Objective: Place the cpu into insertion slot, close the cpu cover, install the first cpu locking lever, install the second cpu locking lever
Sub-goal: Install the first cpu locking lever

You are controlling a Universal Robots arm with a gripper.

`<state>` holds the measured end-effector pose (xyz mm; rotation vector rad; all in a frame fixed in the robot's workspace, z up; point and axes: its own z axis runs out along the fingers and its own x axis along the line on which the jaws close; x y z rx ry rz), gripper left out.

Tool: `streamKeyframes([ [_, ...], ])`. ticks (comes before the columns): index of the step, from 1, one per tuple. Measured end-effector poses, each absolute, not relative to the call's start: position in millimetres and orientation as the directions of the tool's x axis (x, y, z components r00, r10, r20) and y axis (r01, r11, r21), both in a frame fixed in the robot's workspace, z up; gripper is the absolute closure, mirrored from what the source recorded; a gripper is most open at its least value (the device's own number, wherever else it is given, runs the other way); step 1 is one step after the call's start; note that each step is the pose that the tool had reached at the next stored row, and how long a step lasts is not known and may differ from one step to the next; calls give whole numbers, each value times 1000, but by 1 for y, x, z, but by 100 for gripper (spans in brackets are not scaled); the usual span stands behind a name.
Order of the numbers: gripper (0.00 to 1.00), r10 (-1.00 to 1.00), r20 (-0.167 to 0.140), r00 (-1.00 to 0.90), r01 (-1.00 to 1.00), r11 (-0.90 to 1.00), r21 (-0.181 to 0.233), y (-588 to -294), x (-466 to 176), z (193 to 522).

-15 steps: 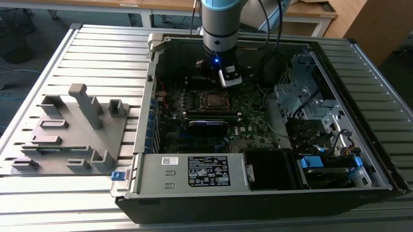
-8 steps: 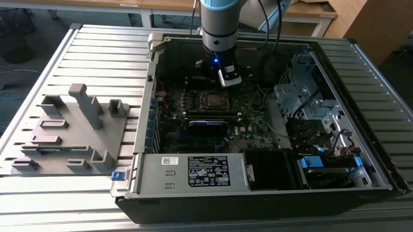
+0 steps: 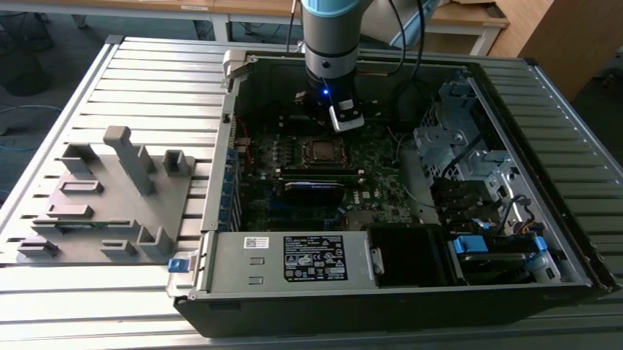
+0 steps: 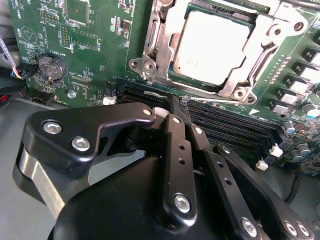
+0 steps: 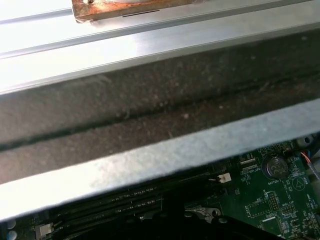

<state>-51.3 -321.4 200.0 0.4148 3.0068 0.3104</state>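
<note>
Gripper, fingers pressed together and holding nothing, poised over the memory slots. Just beyond, the cpu lies framed by the lowered cpu cover, near the motherboard's middle.

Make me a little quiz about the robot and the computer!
1. True or false: the cpu lies under the closed cpu cover.
2. Which thing on the green motherboard is round? A the coin battery, B the cpu, C the cpu cover.
3. Fill in: the gripper is nearest the long black memory ____.
Key: 1 true; 2 A; 3 slots.
</note>
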Motion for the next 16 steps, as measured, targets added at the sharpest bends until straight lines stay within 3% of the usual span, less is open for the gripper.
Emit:
streamKeyframes([
  [16, 90, 274, -71, -959, 258, 949, 180, -321, -51, 197],
])
